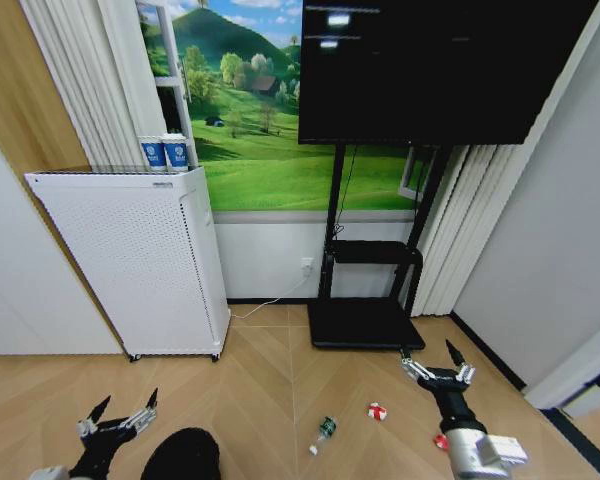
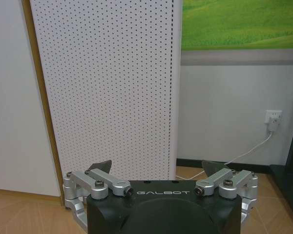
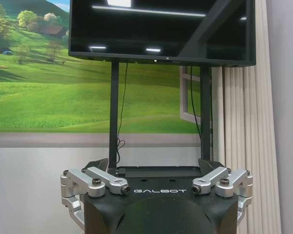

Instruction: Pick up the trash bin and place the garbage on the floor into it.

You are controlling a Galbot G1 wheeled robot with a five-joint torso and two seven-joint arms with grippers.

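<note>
From my seat at the controls, the trash bin (image 1: 183,455) stood on the floor (image 1: 270,380) at the lower edge of the head view, a black round shape just beside the left hand (image 1: 120,412). That hand hung low above the boards with its two fingers spread wide and nothing between them; in its own wrist view the left hand (image 2: 158,166) faced the white perforated cabinet (image 2: 107,87).

The garbage lay further to my right on the wood. A clear bottle (image 1: 324,432) with a green label rested on its side near the middle. A red-and-white wrapper (image 1: 377,411) sat just beyond it, and a second red wrapper (image 1: 440,441) lay on the floor well below the right arm, partly hidden behind it.

The right hand (image 1: 436,358) hovered above the floor in front of the black stand's base plate (image 1: 360,325), fingers apart and empty. In its wrist view the right hand (image 3: 154,164) pointed at the stand under the big dark screen (image 3: 161,29).

Two blue-and-white paper cups (image 1: 166,153) stood on top of the cabinet, against a green landscape poster (image 1: 250,110).
</note>
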